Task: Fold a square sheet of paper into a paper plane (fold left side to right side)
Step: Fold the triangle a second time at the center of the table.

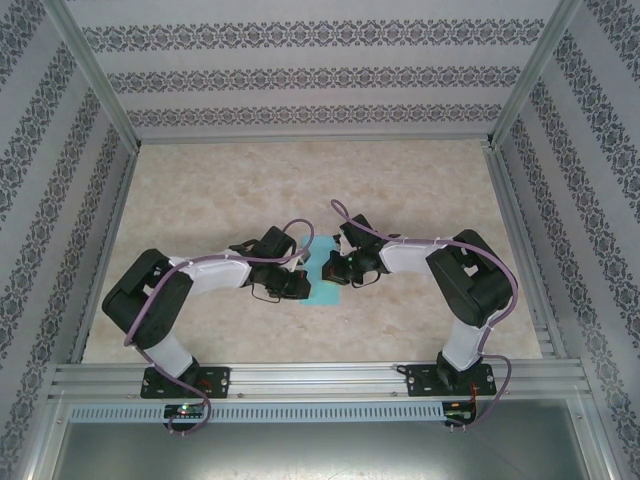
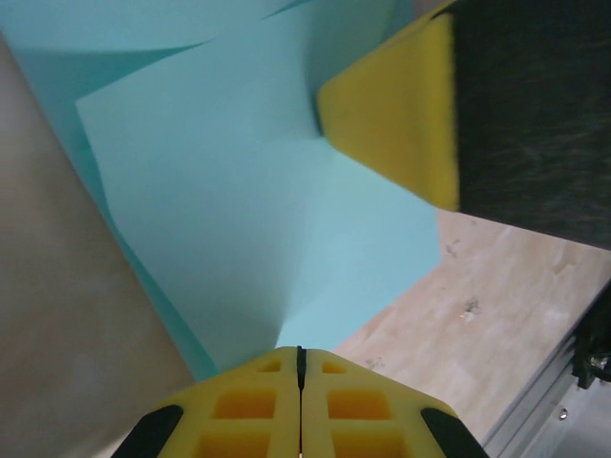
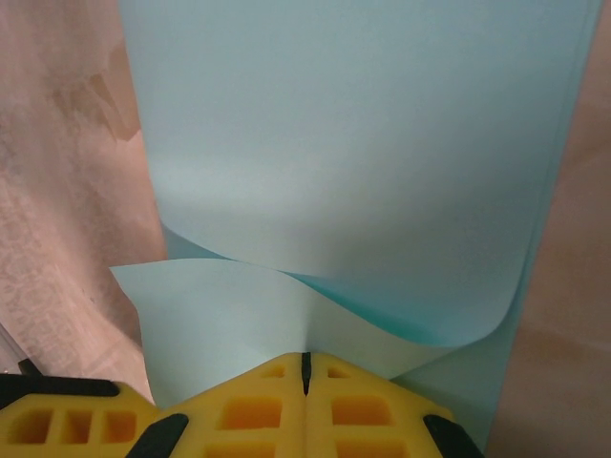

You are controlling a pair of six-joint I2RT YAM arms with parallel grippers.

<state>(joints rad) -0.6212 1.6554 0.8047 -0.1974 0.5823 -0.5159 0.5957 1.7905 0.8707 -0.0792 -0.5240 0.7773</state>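
Yellow pads of the left gripper [image 2: 300, 355] meet at the bottom edge of the left wrist view, clenched on a raised edge of the square sheet of paper [image 2: 239, 210]. On the broad marbled table [image 1: 220, 200], the sheet lies just under the middle of the top view, between both arms. At the bottom of the right wrist view, the right gripper [image 3: 305, 361] likewise clamps a curling flap. My judgement of the risk: opposed pulls could tear the thin paper, and uneven carrying could skew the crease.
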